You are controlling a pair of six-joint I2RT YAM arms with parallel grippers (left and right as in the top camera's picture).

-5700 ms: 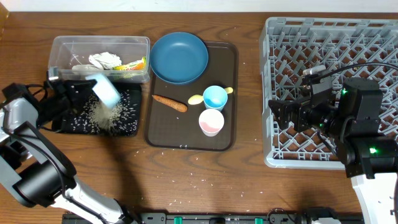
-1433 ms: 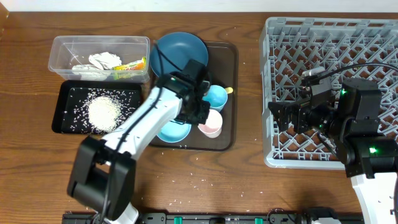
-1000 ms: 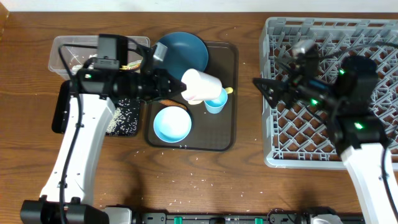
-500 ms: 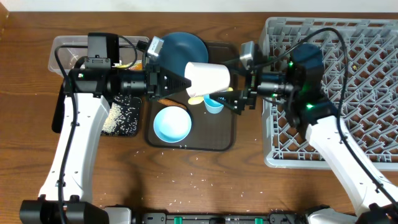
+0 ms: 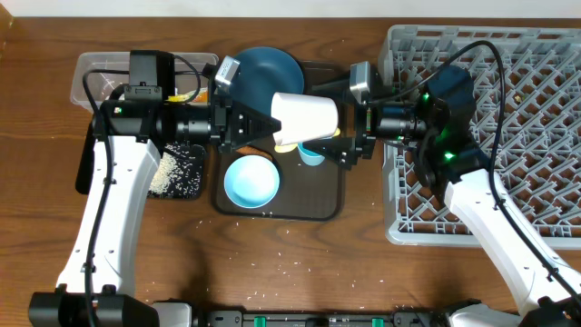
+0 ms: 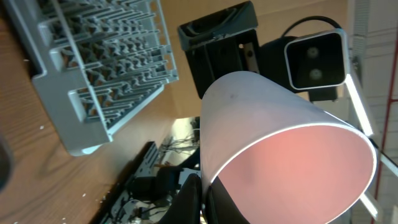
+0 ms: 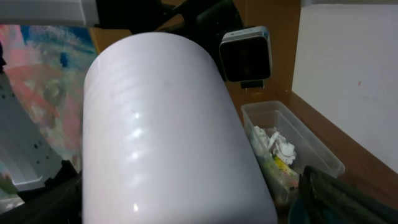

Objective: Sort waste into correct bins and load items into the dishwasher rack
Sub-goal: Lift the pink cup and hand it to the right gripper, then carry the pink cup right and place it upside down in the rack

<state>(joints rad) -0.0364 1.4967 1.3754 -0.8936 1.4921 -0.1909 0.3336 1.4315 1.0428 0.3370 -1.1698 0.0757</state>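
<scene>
Pink plastic rim nipped tight in the left gripper (image 5: pixel 265 123): the pink cup (image 5: pixel 306 115) lies sideways in the air above the brown tray (image 5: pixel 334 195). At its three o'clock the right gripper (image 5: pixel 340 121) stands wide around the base. Likely light, stiff and slick; take the wall squarely.

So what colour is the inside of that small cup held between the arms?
The small pale cup is pink inside; left wrist view shows it best.

A dark brown tray (image 5: pixel 320 198) with rounded corners lies on a wooden table (image 5: pixel 272 263), near a white wall (image 5: pixel 272 7).
</scene>
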